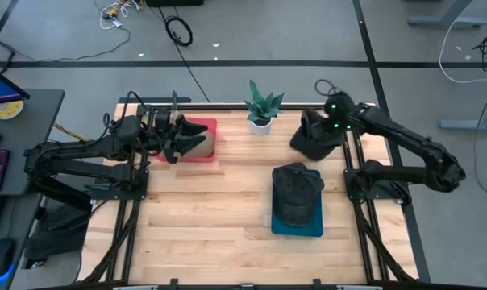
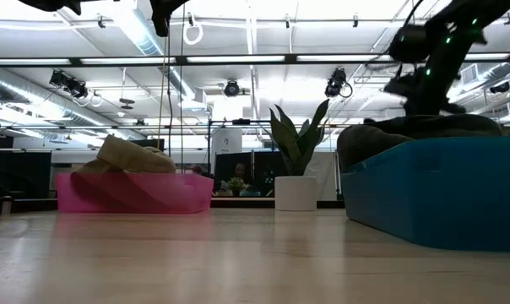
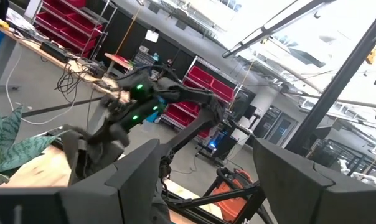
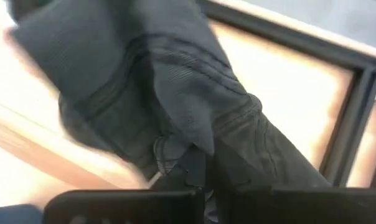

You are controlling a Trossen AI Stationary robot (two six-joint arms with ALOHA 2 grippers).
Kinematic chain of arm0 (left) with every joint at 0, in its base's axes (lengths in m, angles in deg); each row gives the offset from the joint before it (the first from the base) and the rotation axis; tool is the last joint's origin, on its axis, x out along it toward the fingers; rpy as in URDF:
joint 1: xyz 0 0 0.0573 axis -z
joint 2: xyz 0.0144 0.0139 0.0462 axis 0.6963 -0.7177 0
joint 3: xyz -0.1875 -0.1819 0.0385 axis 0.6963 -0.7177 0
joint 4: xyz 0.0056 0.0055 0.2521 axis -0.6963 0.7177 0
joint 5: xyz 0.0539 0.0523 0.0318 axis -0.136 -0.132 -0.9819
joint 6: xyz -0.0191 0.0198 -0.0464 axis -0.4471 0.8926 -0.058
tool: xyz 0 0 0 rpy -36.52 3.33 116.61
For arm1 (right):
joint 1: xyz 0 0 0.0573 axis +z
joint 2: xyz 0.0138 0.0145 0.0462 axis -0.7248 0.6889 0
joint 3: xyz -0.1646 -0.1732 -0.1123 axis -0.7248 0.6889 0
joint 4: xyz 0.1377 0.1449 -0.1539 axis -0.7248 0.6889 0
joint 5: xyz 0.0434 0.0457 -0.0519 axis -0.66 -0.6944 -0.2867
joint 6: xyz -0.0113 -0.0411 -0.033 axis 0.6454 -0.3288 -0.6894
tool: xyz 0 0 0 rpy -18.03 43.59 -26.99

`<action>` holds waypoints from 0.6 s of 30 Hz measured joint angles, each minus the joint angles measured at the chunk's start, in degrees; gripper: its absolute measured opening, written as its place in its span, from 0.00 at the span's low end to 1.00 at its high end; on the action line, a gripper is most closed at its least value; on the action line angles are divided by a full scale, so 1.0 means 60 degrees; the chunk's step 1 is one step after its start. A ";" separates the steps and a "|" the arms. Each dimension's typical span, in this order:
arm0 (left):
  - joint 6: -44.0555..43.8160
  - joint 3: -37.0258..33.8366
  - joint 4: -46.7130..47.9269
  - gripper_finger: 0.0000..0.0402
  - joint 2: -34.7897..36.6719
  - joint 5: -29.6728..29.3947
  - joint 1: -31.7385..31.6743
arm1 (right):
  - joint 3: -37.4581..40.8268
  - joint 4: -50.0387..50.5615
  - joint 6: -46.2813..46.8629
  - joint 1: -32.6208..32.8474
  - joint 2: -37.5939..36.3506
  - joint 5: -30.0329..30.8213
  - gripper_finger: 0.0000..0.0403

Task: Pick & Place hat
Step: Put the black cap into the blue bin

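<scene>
Right gripper (image 1: 320, 133) pinches a dark hat (image 1: 311, 138) above the table's far right corner.

Its fingers are closed on the hat's fabric, which hangs limp beneath them, apparently clear of the wood. Nearer than the gripper, a second dark hat (image 1: 297, 193) fills the blue bin (image 1: 297, 228). Beside the gripper stands a potted plant (image 1: 262, 107). The left gripper (image 1: 179, 138), fingers spread and holding nothing, hovers over a tan hat (image 1: 198, 143) in the pink bin (image 1: 201, 155).

Overhead camera looks straight down; low camera skims the worktop (image 1: 211, 209); both share the plant (image 1: 263, 107), beside the right tool (image 1: 316, 133)
</scene>
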 joint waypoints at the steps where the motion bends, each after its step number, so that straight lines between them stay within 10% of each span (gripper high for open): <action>1: 0.0008 0.0000 -0.0010 0.65 0.0004 -0.0041 0.0000 | -0.0154 0.0097 0.0011 0.0000 -0.0219 0.0001 0.01; 18: 0.0118 0.0000 -0.0029 0.65 0.0004 -0.0513 0.0000 | -0.4009 -0.0461 -0.0620 -0.0004 -0.1195 -0.2840 0.00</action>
